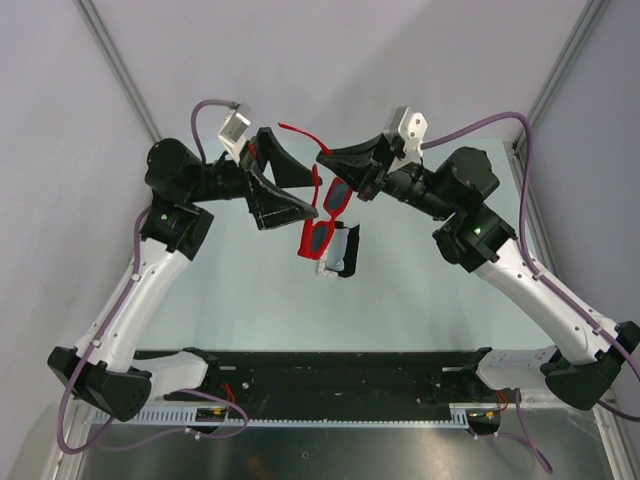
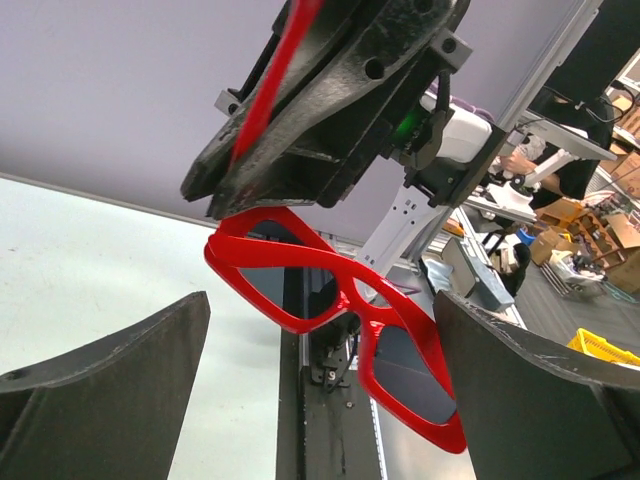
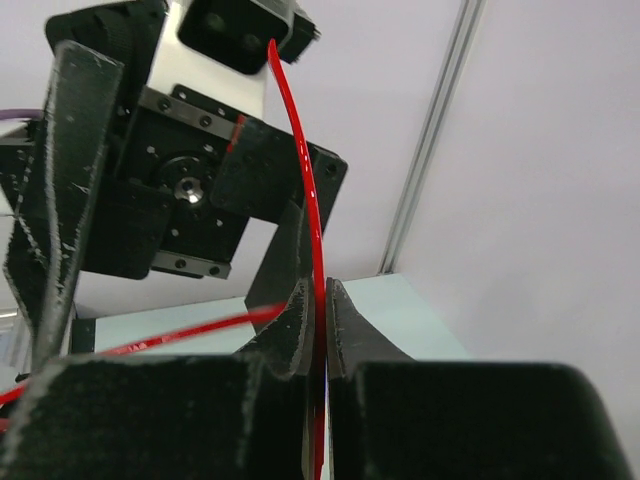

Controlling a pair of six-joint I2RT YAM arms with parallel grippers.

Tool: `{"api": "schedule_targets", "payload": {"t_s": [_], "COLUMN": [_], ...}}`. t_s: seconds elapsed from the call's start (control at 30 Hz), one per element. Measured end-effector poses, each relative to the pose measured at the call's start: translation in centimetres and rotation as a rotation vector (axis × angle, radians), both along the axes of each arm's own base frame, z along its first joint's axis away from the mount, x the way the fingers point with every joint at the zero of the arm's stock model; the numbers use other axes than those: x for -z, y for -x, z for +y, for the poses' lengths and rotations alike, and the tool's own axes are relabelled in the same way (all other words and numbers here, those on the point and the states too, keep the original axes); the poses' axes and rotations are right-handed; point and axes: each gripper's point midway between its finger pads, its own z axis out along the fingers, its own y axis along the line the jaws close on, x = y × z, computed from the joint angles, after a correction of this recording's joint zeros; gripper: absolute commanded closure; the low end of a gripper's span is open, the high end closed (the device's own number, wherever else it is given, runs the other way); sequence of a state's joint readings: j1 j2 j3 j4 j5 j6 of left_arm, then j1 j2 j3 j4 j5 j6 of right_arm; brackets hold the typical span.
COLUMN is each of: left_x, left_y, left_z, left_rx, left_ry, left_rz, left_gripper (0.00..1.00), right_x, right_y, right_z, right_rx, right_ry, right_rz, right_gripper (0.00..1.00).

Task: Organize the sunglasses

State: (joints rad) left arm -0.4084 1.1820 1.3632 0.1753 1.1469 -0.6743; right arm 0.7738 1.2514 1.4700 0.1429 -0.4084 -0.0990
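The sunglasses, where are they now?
In the top view's middle, the sunglasses hang from the shut right gripper, beside the open left gripper, above the white case.

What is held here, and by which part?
The right gripper is shut on one temple arm of the sunglasses; the open left gripper holds nothing.

Glossy red plastic sunglasses [image 2: 360, 305], smooth dark lenses [image 2: 270, 275], matt black rough-grained plastic tool fingers [image 2: 110, 370], smooth matt table [image 1: 240, 300]
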Motion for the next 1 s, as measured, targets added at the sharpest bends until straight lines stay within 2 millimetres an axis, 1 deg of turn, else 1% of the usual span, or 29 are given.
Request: {"api": "schedule_targets", "payload": {"t_s": [0.27,0.8,1.0], "left_x": [0.9,2.0,2.0], "left_y": [-0.6,-0.2,-0.1], "left_z": [-0.6,-1.3,-1.4], "left_rx": [0.013,0.052,0.057], "left_ry": [-0.014,-0.030,-0.030], "left_rz": [0.039,0.070,0.070], "left_gripper": [0.00,0.00,0.00], "right_x": [-0.3,-0.6,-0.9], "right_y": [0.9,2.1,2.5], "right_z": [0.6,1.4,1.6], "right_rx": [-0.025,-0.056,-0.059], "right_ry": [-0.006,-0.010,-0.015], "right_rz": [-0.016,-0.068,-0.098], "right_gripper": [1.00,1.00,1.00]}}
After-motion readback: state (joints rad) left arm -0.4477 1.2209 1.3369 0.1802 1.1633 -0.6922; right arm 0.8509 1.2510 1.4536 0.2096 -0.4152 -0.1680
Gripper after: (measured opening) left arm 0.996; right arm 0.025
